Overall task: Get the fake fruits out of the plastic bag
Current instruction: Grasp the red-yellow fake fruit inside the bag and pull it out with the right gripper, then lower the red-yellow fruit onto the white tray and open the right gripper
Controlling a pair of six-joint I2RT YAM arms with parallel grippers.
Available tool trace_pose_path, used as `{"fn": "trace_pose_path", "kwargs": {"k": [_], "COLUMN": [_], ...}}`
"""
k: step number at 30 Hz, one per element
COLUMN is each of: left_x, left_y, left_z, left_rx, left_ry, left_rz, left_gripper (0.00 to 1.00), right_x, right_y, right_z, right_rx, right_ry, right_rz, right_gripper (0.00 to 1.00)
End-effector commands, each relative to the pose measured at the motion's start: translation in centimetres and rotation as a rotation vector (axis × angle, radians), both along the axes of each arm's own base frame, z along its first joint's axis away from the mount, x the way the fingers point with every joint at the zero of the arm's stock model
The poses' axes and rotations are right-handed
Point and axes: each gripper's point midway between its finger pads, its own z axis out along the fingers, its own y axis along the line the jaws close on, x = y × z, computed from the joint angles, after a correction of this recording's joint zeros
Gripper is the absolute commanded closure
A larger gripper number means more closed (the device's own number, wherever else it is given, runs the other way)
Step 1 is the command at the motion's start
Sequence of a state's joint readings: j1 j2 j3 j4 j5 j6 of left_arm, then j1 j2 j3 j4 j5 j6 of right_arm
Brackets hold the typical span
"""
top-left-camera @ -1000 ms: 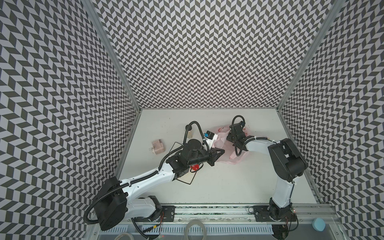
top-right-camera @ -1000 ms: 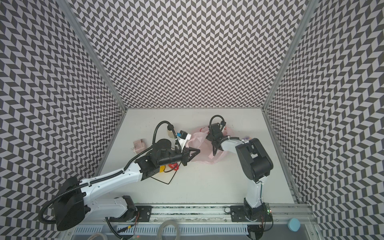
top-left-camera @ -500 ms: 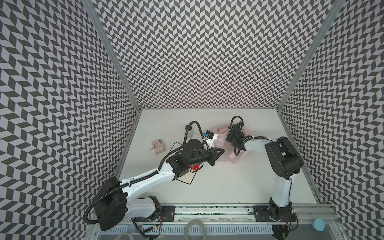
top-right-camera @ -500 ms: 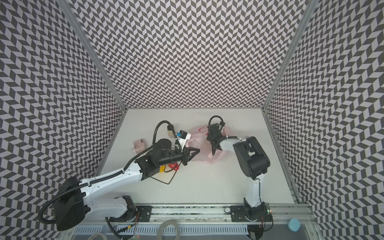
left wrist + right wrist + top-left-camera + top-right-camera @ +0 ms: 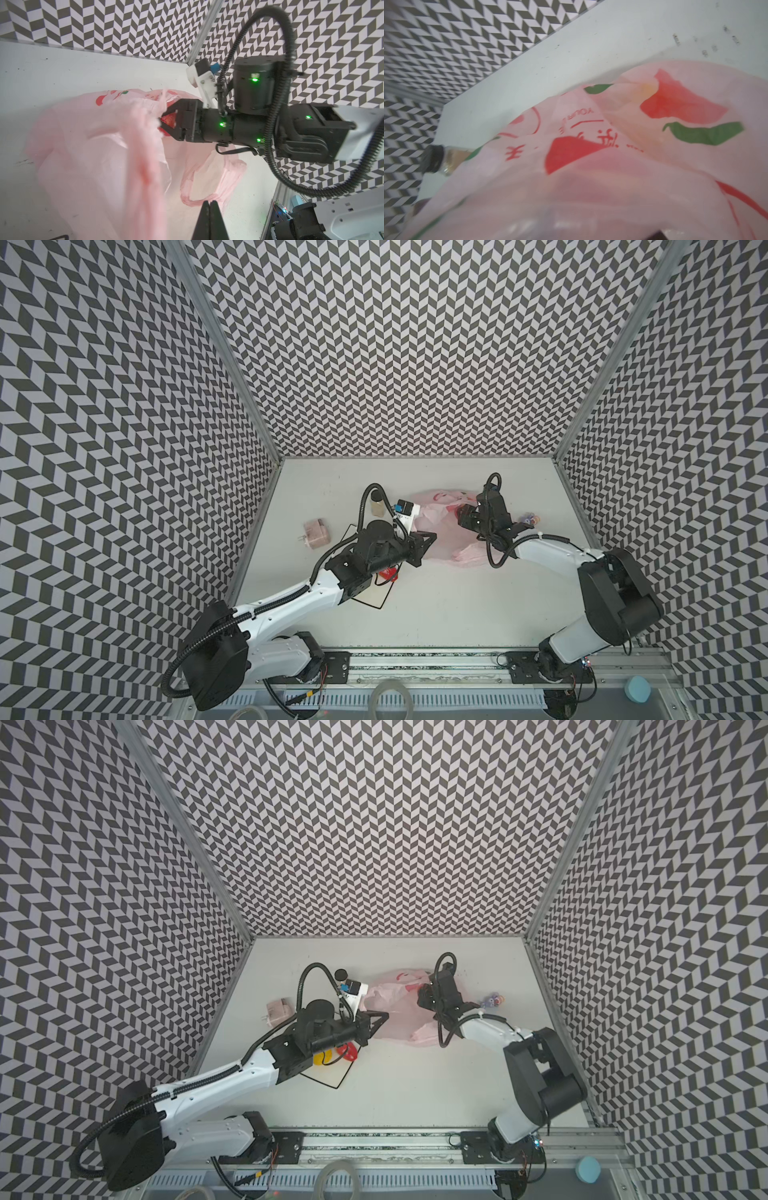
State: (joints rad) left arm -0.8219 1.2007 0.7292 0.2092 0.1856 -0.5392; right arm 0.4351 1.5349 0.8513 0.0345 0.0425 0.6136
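The pale pink plastic bag (image 5: 440, 541) (image 5: 395, 1021) lies crumpled mid-table, with red fruit prints on it (image 5: 654, 166). My left gripper (image 5: 432, 537) (image 5: 384, 1015) is shut, pinching a loop handle of the bag (image 5: 209, 202). My right gripper (image 5: 461, 516) (image 5: 420, 999) reaches into the bag's mouth. In the left wrist view its jaws (image 5: 163, 121) close around a red strawberry (image 5: 169, 122). In the right wrist view, bag film hides those jaws. A red strawberry (image 5: 388, 572) (image 5: 349, 1050) and a yellow fruit (image 5: 320, 1058) lie on the white square plate (image 5: 376, 597) (image 5: 332, 1077) under my left arm.
A small pink box (image 5: 316, 533) (image 5: 276, 1011) sits left of the plate. A black-lidded jar (image 5: 378, 506) (image 5: 433, 159) stands behind my left wrist. A purple figurine (image 5: 530, 519) (image 5: 492, 1000) lies right of the bag. Patterned walls close three sides.
My right gripper's jaws have narrowed inside the bag's mouth. The right arm's elbow has swung out towards the front right. My left arm has kept its hold and moved a little to the left.
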Motion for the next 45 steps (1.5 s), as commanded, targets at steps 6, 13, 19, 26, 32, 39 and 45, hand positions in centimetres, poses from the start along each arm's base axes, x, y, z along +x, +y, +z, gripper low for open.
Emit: {"fn": "trace_pose_path", "kwargs": {"k": [6,13,19,26,32,39,45], "left_x": [1.8,3.3,4.6,7.3,9.8,11.0,10.6], "left_y": [0.9,1.2,1.9,3.5,4.3,4.9,5.7], "left_z": [0.7,0.9,0.9,1.3,1.2,1.0,0.8], "left_rx": [-0.062,-0.077,-0.078,-0.076,-0.054,-0.022,-0.002], "left_ry": [0.001,0.002,-0.001,-0.024,-0.032,-0.036,-0.035], "left_rz": [0.054,0.067,0.087,0.119,0.119,0.113,0.120], "left_gripper": [1.00,1.00,1.00,1.00,1.00,1.00,1.00], "right_x": [-4.4,-7.2,-9.9,-14.8,-19.2,-22.7,-21.7], "right_y": [4.9,5.7,6.8,10.6,15.1,21.3,24.7], "right_z": [7.1,10.5,13.0,15.2,12.8,7.9,2.7], "right_rx": [0.118,0.116,0.114,0.051,-0.031,-0.126,-0.252], "right_ry": [-0.205,-0.327,-0.428,-0.551,-0.578,-0.565,-0.490], "right_rz": [0.342,0.475,0.592,0.744,0.831,0.933,0.927], "right_gripper": [0.60,0.61,0.61,0.62,0.62,0.63,0.63]}}
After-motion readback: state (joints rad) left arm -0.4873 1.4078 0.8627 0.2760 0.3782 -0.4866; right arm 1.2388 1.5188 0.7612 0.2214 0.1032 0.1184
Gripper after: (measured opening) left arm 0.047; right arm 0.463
